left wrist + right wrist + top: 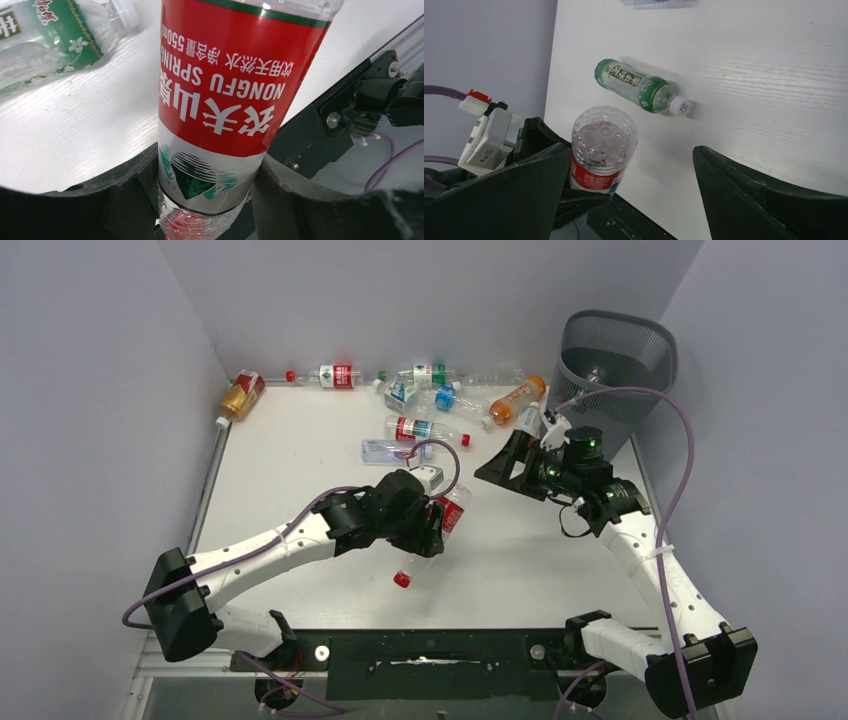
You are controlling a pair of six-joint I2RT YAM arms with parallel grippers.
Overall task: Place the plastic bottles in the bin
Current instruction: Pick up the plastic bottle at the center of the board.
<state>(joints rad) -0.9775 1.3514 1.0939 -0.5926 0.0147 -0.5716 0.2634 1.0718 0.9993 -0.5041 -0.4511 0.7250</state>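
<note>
My left gripper (pixel 432 523) is shut on a clear plastic bottle with a red label (pixel 447 512), held above the table at mid-centre with its red cap (pixel 402 580) tilted down toward the near edge. In the left wrist view both fingers (pixel 280 185) press the bottle's lower body (pixel 220 90). My right gripper (pixel 505 462) stands open just right of it, with nothing between its jaws; its wrist view shows the held bottle (pixel 601 150) beside its left finger. The dark mesh bin (pixel 615 358) stands at the back right. Several more bottles (pixel 425 429) lie along the back.
An orange bottle (pixel 518 400) lies near the bin, an amber one (pixel 241 395) in the back left corner, a clear one (pixel 395 450) behind the left gripper. A green-labelled bottle (pixel 639 85) lies flat on the white table (pixel 300 460). Grey walls close three sides.
</note>
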